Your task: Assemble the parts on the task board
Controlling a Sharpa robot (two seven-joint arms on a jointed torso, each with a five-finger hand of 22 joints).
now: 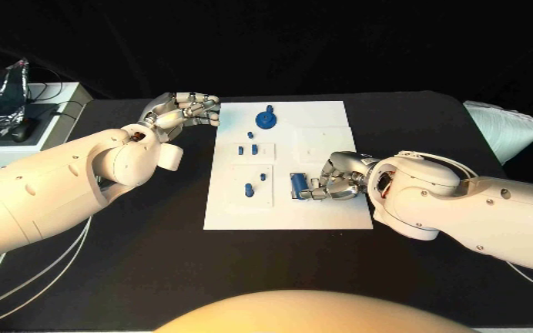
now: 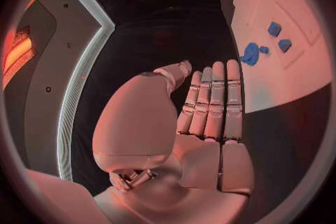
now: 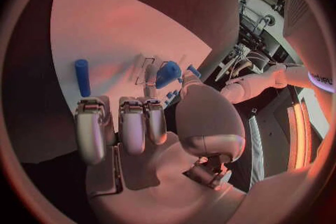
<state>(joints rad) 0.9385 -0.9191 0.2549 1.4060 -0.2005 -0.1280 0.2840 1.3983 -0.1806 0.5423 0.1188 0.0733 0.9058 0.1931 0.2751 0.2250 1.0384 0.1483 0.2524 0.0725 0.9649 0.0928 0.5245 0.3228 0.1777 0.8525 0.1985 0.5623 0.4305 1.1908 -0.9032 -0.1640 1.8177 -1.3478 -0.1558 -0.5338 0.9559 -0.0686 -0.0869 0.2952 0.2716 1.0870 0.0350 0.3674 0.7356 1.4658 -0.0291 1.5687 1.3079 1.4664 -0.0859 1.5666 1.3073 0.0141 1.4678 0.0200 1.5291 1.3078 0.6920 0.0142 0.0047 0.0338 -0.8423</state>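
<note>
On the black table (image 1: 133,271) in the head view, we see the white task board (image 1: 322,213) lying in the middle, with our two hands at its opposite sides. Our left hand (image 1: 183,109) hovers just off the board's far left corner, its fingers nearly straight and empty. Near that corner a round blue part (image 1: 266,119) stands on the board. Two small blue parts (image 1: 248,149) sit side by side further in, and another small blue part (image 1: 249,190) lies near the board's near left area. Our right hand (image 1: 336,177) hovers over the board's near right part, fingers bent down close to a blue cylinder (image 1: 300,185); whether they touch it we cannot tell from here.

In the left wrist view, our left hand (image 2: 210,112) shows its fingers (image 2: 215,95) straight and pressed together, holding nothing, with the board (image 2: 280,84) beside them and the round blue part (image 2: 251,54) near the fingertips.

In the right wrist view, our right hand (image 3: 140,123) has its fingers (image 3: 133,123) curled over the board (image 3: 119,28), a blue cylinder between finger and thumb. Another blue cylinder (image 3: 83,77) lies just beyond one fingertip, apart from it, and the round blue part (image 3: 168,74) stands further off.
</note>
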